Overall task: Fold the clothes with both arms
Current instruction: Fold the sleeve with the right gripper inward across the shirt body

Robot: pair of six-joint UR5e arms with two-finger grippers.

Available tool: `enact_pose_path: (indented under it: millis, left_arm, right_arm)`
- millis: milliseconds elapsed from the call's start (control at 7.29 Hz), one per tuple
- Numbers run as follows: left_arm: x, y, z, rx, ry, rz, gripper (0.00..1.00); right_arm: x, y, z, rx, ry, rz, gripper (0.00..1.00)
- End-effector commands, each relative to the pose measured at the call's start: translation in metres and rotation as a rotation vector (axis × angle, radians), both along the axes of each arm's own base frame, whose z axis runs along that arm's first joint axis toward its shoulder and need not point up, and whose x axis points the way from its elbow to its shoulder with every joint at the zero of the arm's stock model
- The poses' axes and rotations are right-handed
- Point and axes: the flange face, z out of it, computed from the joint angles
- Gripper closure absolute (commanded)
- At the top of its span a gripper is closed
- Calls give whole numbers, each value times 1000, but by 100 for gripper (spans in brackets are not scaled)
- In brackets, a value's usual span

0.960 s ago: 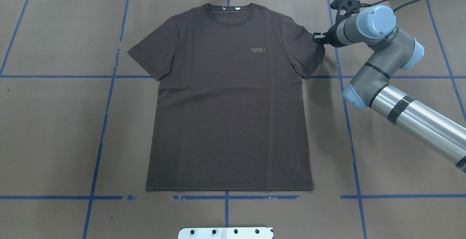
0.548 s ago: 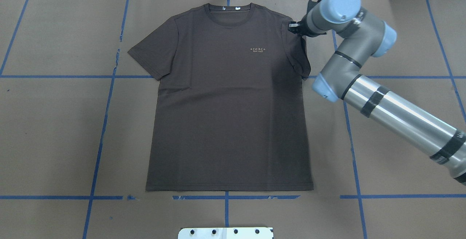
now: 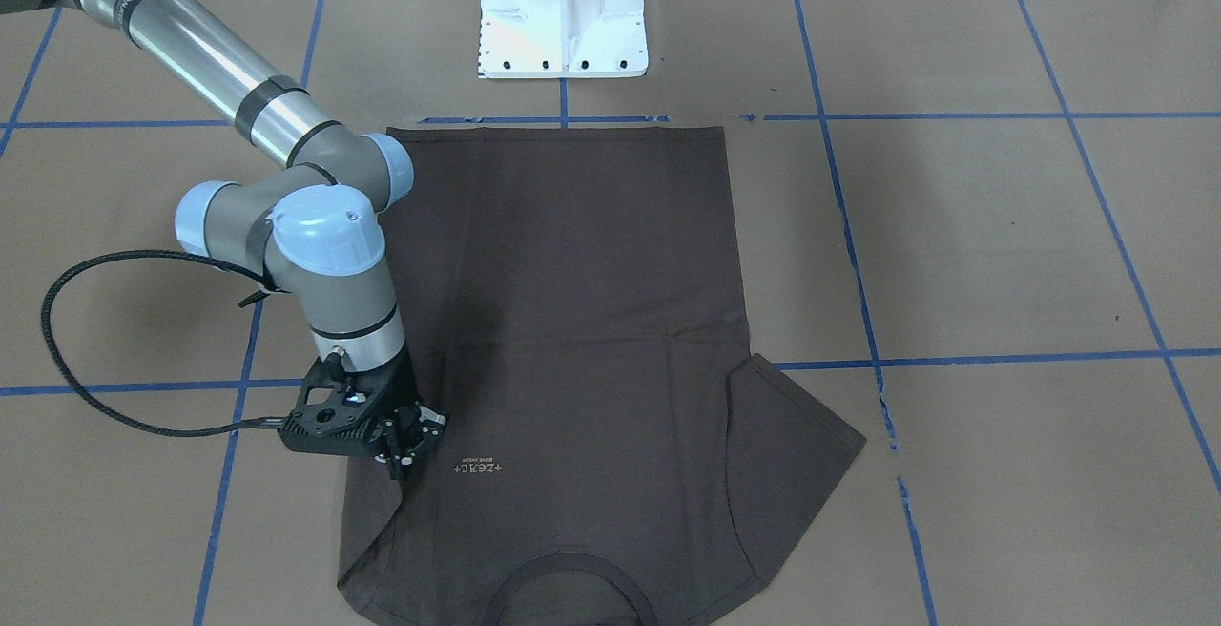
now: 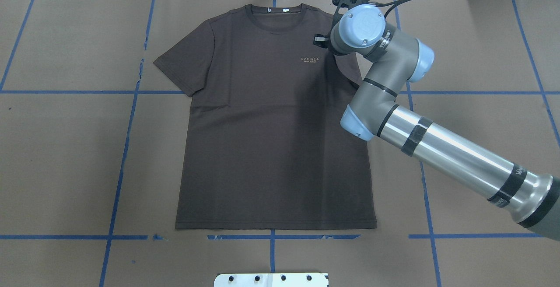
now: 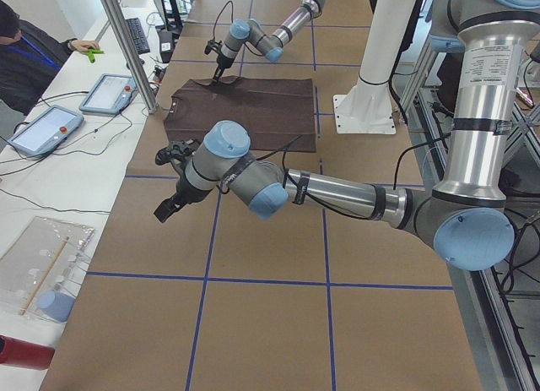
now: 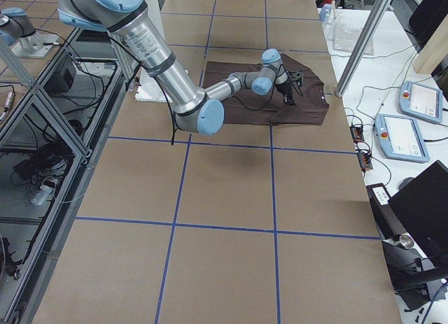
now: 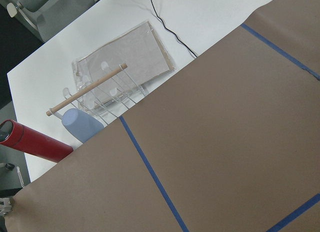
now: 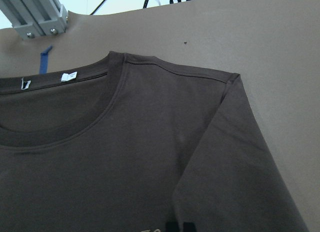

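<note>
A dark brown T-shirt (image 4: 271, 147) is seen spread front-up on the paper-covered bench (image 4: 65, 147), and every place here is given from it. Its hem is laid straight, with the white pedestal base (image 3: 563, 10) just beyond that hem. Its ribbed collar (image 4: 273, 20) is turned to the opposite end, and two white neck tags (image 8: 69, 76) are shown inside the neckline. The right sleeve (image 4: 175, 66) is laid out flat to the side. The left sleeve (image 8: 235, 167) is doubled inward over the chest, and its fabric is drawn up in a slanted ridge toward the right gripper (image 3: 405, 462). That gripper is held low over the chest, just beside the pale chest logo (image 4: 310, 60), and its jaws are pinched on the edge of that sleeve. The right arm (image 4: 437, 147) is stretched across the shirt's left flank, with the wrist bent down above the shoulder. The left arm (image 5: 337, 192) is found well apart from the shirt, off its right side, and the left gripper (image 5: 166, 209) is held above bare brown paper there. Whether its jaws are spread or pressed together cannot be told. Blue tape lines (image 4: 120, 164) are laid on the bench around the shirt.
</note>
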Motion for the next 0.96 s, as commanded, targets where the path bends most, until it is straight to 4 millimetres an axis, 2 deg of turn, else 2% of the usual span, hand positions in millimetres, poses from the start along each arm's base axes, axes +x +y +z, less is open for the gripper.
enact_pose_path:
  millis: [0, 137, 274, 411, 548, 685, 823]
  left_arm:
    - [0, 0, -1, 1, 2, -2, 0]
    - [1, -2, -5, 3, 7, -5, 0]
    - [19, -12, -26, -22, 78, -43, 0]
    - [76, -19, -42, -29, 155, -13, 0]
    - [124, -15, -53, -11, 214, 30, 0]
    - [165, -12, -63, -68, 293, 37, 0]
    - [197, -19, -73, -121, 339, -10, 0]
  right_arm:
    - [-10, 5, -6, 22, 12, 5, 0]
    - [-1, -3, -12, 19, 4, -17, 0]
    - [25, -21, -10, -8, 25, -96, 0]
    - [58, -40, -9, -15, 42, -158, 0]
    - [98, -58, 0, -11, 42, -204, 0]
    - [139, -66, 23, 1, 54, -240, 0]
    - [186, -73, 45, 22, 64, -284, 0]
